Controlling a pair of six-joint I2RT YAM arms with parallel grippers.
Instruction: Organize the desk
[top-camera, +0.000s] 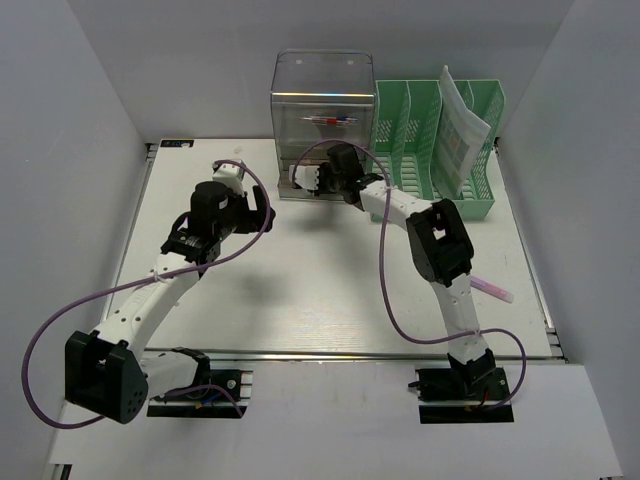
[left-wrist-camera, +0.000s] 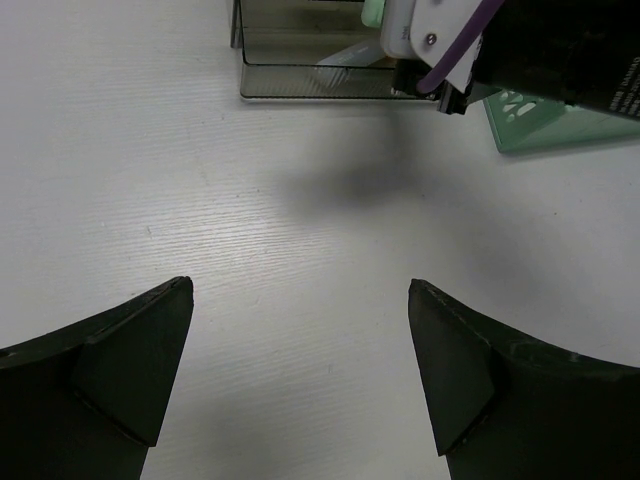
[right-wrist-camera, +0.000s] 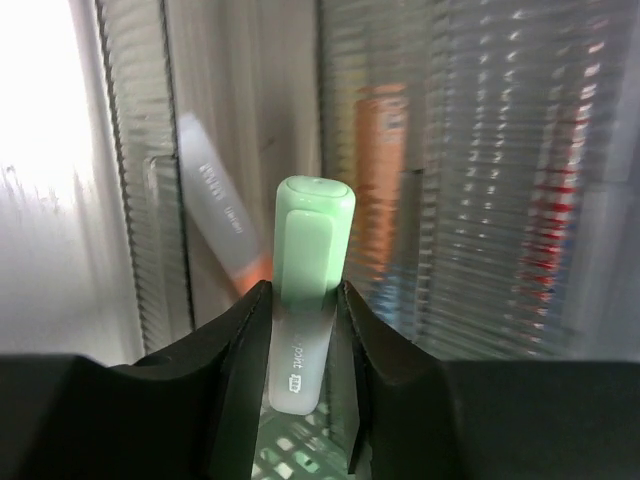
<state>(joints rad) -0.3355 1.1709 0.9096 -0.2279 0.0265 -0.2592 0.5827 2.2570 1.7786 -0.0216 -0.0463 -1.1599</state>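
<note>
The off-white desk (top-camera: 320, 290) holds a clear plastic drawer unit (top-camera: 322, 110) at the back. My right gripper (top-camera: 312, 180) reaches to the unit's low front and is shut on a pale green highlighter (right-wrist-camera: 310, 250), which stands up between the fingers (right-wrist-camera: 240, 330), cap outward. Behind it, through the ribbed clear plastic, lies a white highlighter with an orange end (right-wrist-camera: 215, 215). My left gripper (left-wrist-camera: 300, 285) hangs open over bare desk left of the unit, nothing between its fingers (left-wrist-camera: 150, 340). From the left wrist the unit's bottom tray (left-wrist-camera: 310, 75) shows ahead.
A green slotted file rack (top-camera: 440, 150) with a sheaf of papers (top-camera: 460, 130) stands right of the drawer unit. A pink highlighter (top-camera: 492, 290) lies on the desk beside the right arm. White walls close in the left, back and right sides.
</note>
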